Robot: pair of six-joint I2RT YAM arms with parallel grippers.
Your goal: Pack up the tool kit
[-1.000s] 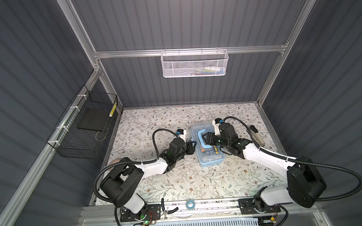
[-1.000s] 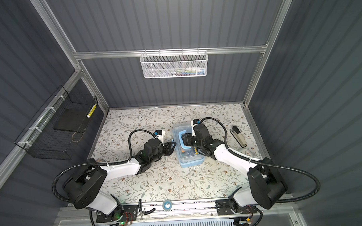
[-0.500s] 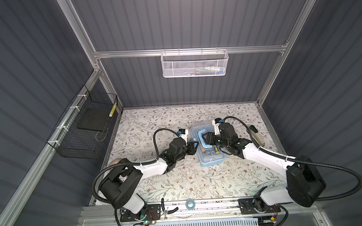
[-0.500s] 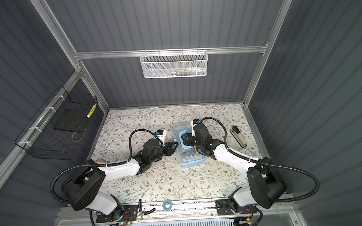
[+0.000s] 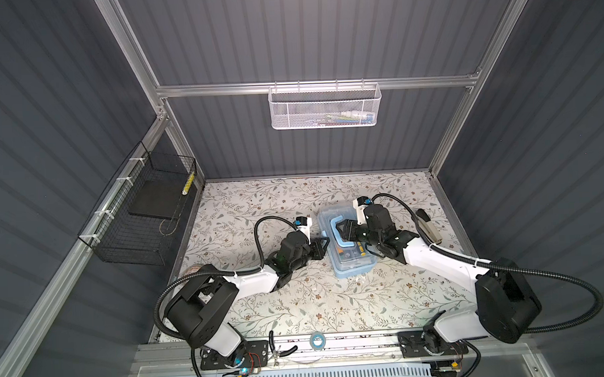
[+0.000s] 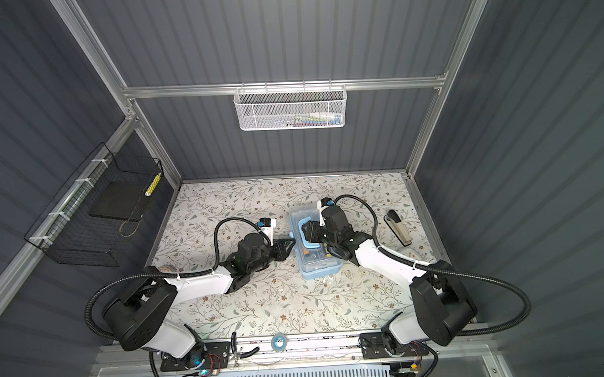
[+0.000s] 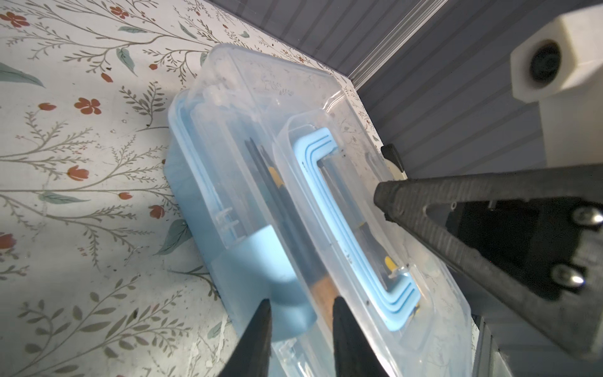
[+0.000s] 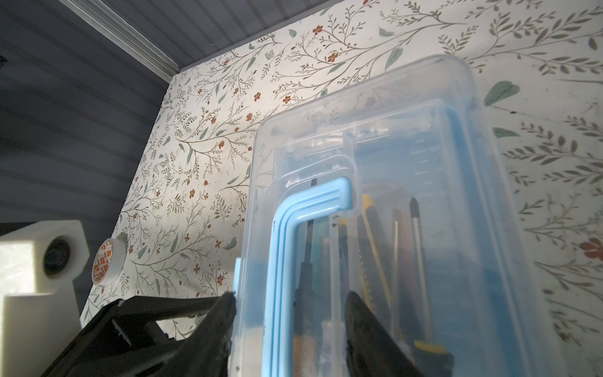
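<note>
**Desk:** Where is the tool kit?

**Photographer:** The tool kit (image 5: 351, 263), a light-blue case, lies flat near the middle of the flowered tabletop (image 5: 297, 300), between the two arms. Its clear lid (image 7: 248, 98) is down and the blue handle (image 8: 282, 277) lies flat on top. Tools (image 8: 416, 222) show through the plastic.

**Desk:** And the claws?

**Photographer:** The left claw (image 7: 301, 305) is at the case's side latch (image 7: 270, 261). Its tips are a narrow gap apart, one in front of the latch and one over the lid's edge. I cannot tell whether they pinch it. The right claw (image 8: 288, 302) comes over the lid from the other side with its tips apart. The handle's long bar sits between them with room on both sides, so it is not closed on it.

**Desk:** Anything else in shot?

**Photographer:** A stapler (image 5: 428, 226) lies near the tabletop's right edge, well apart from the case. A roll of tape (image 8: 107, 261) sits near the left edge. A white mesh basket (image 5: 325, 105) hangs on the back wall and a black wire basket (image 5: 139, 219) on the left wall.
</note>
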